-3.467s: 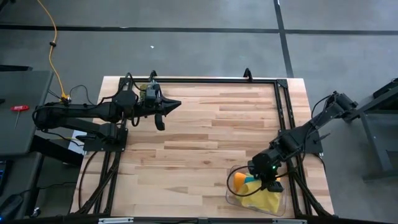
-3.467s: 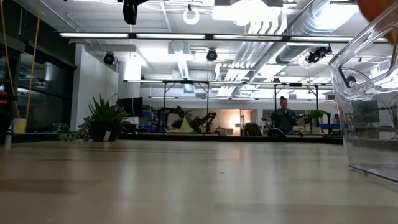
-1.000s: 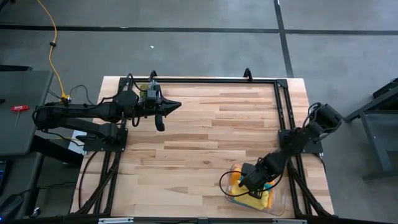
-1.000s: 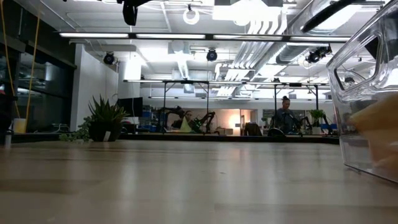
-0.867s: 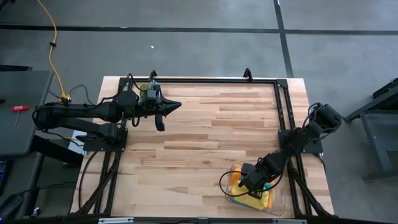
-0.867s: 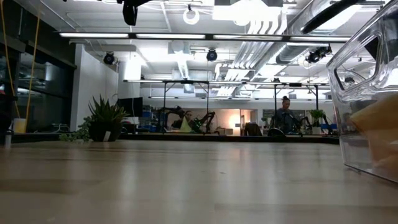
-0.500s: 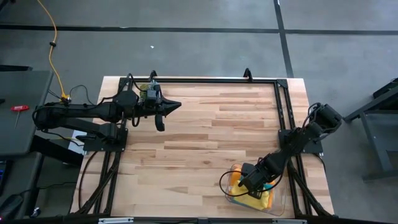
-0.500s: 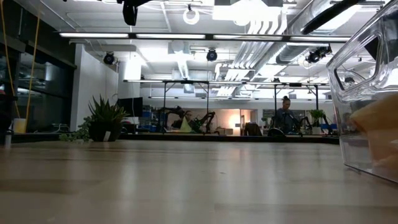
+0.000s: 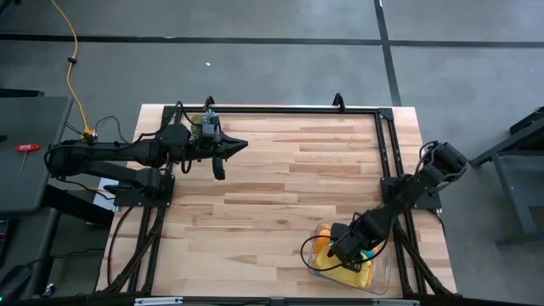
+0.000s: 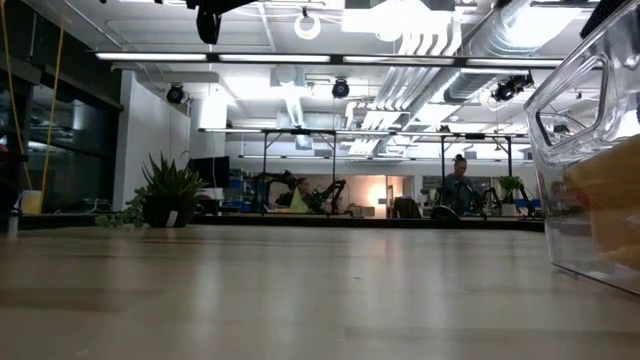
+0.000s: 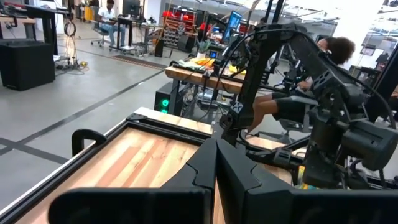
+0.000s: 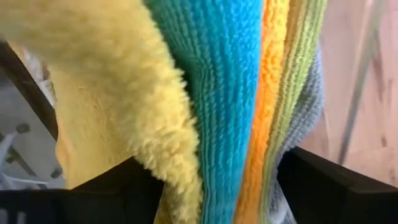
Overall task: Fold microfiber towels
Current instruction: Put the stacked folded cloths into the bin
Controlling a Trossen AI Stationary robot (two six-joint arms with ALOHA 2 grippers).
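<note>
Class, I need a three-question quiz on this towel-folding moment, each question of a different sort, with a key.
1. True or false: the left gripper is holding a towel.
2. Which towel lies between the yellow towel and the orange towel in the right wrist view? A) grey B) teal C) lime green
3. Fill in: the right gripper is down in the clear ____.

Key:
1. False; it hangs over bare table, fingers together.
2. B, the teal towel.
3. tray
</note>
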